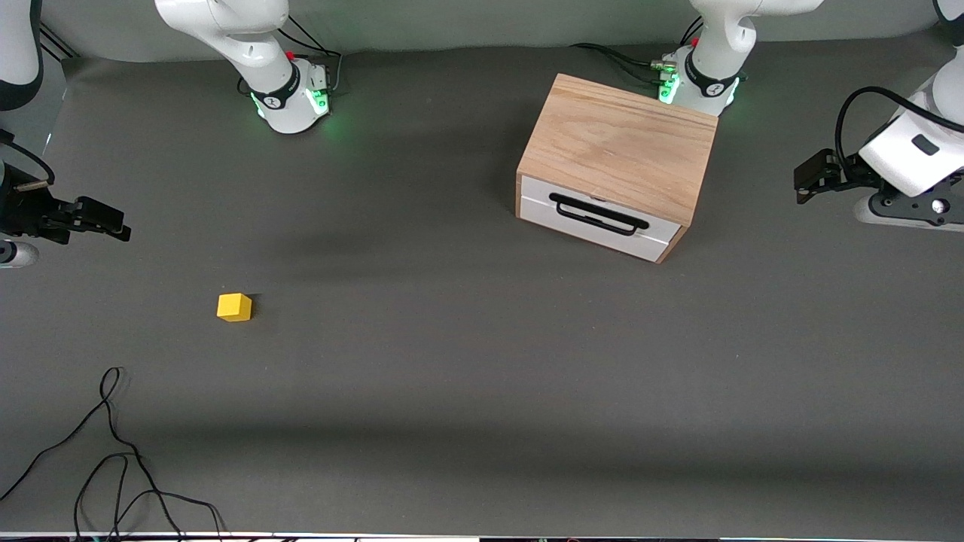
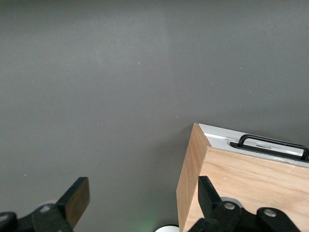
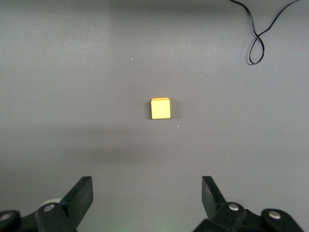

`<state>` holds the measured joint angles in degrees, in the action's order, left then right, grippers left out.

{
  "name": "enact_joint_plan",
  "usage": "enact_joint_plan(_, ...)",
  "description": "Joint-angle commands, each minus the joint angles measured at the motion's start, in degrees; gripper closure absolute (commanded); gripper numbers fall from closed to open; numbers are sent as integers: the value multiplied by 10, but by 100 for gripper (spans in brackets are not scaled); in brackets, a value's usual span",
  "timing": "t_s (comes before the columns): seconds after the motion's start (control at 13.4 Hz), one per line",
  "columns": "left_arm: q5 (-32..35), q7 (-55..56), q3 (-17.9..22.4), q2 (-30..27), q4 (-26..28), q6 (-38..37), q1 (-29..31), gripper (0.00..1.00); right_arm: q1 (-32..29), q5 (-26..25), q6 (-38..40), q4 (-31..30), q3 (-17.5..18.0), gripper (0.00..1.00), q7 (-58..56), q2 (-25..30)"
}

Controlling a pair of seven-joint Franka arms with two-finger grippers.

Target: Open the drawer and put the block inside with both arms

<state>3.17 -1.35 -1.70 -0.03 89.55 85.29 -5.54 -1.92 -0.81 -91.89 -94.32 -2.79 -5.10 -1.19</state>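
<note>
We find the black right gripper (image 3: 145, 203) wide open, empty, over bare table, lined up for the small yellow cube block (image 1: 234, 307); the black left gripper (image 2: 140, 205), likewise open and empty, waits beside the light oak box (image 1: 617, 147); its white drawer (image 1: 595, 218) stays shut.

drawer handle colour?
Black: the bar handle on the drawer's white front. Clearest in the front view.

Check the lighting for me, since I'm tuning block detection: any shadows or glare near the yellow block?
Front view: the block casts a short shadow on the table, with broad soft shadow bands across the mat; green glow at the arm bases. Right wrist view: the block is evenly lit and sharp, a faint shadow band beside it. No glare in either.
</note>
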Motion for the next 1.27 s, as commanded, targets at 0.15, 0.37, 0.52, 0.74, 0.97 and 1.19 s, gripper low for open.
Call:
enact_joint_plan(0.15, -4, -9, 3, -8, 7, -3, 0, 0, 9, -4, 9, 6, -8, 0, -6, 0)
enact_joint_plan(0.37, -4, -9, 3, -8, 7, -3, 0, 0, 10, -4, 9, 2, -8, 0, -5, 1)
enact_joint_plan(0.52, -5, -9, 3, -8, 7, -3, 0, 0, 10, -4, 8, 5, -7, 0, -5, 0)
enact_joint_plan(0.74, -4, -9, 3, -8, 8, -4, 0, 0, 3, -5, 8, 4, -20, 0, -24, 7)
enact_joint_plan(0.97, -5, -8, 3, -8, 7, -4, 0, 0, 8, -5, 6, 1, -42, 0, -43, 3)
enact_joint_plan(1.19, -5, -8, 3, -8, 8, -4, 0, 0, 10, -2, -15, -31, -42, 0, -40, 8)
